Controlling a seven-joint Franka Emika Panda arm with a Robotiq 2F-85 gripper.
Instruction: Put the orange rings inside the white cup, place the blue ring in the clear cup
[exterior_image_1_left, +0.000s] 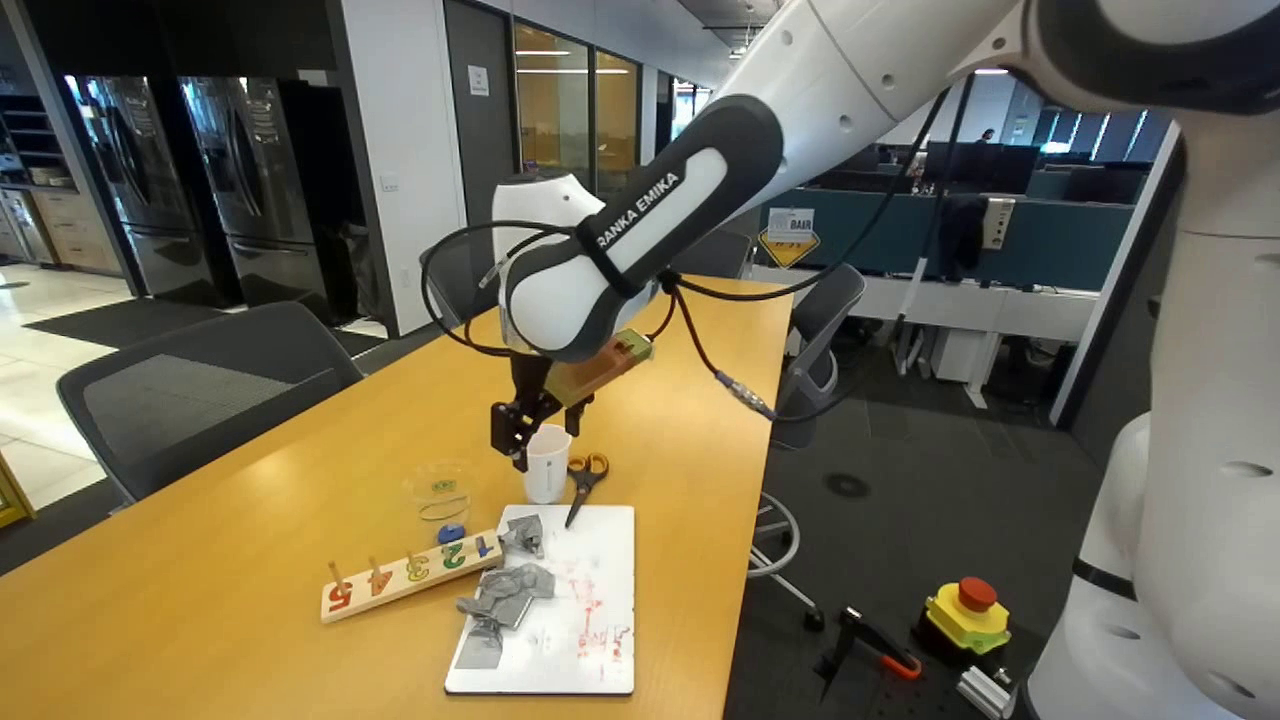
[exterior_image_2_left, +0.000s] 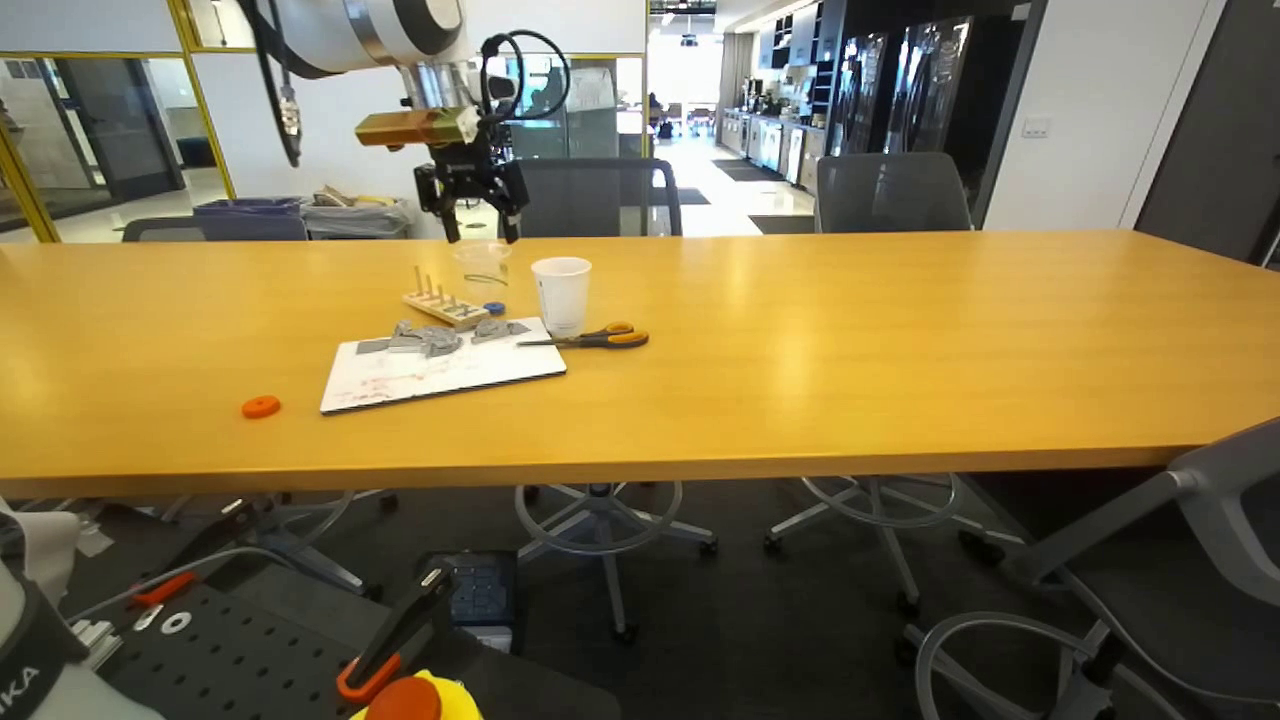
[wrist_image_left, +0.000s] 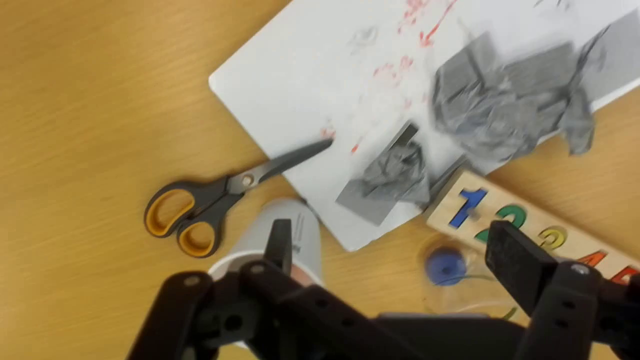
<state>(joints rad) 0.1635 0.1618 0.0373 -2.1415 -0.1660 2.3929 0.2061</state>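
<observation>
Hanging near the white cup (exterior_image_2_left: 563, 297), claw (exterior_image_2_left: 482, 238) downward (jaws apart), arm (exterior_image_1_left: 690, 210) bent

A long honey-coloured wooden table (exterior_image_2_left: 850, 390), its top streaked with reflected light, stands among dark-grey mesh-backed chairs (exterior_image_2_left: 890, 195) on wheels. Two tall stainless-steel refrigerators (exterior_image_1_left: 225, 160) stand side by side in a black surround (exterior_image_1_left: 250, 35), near a white wall (exterior_image_1_left: 405, 130); beyond it come a dark-grey door (exterior_image_1_left: 482, 140) bearing a white paper sheet (exterior_image_1_left: 478, 81) and dark-framed, amber-toned glass panes (exterior_image_1_left: 553, 110). Glossy pale floor tiles (exterior_image_1_left: 50, 350) lie near the refrigerators, charcoal carpet (exterior_image_1_left: 920, 480) by the table. Across the carpet rise teal partitions (exterior_image_1_left: 1050, 245). In an exterior view, a yellow-framed glass wall (exterior_image_2_left: 110, 130) stands behind the table, and a bright corridor (exterior_image_2_left: 690, 165) lined with pale cabinets (exterior_image_2_left: 770, 142) recedes into glare.
</observation>
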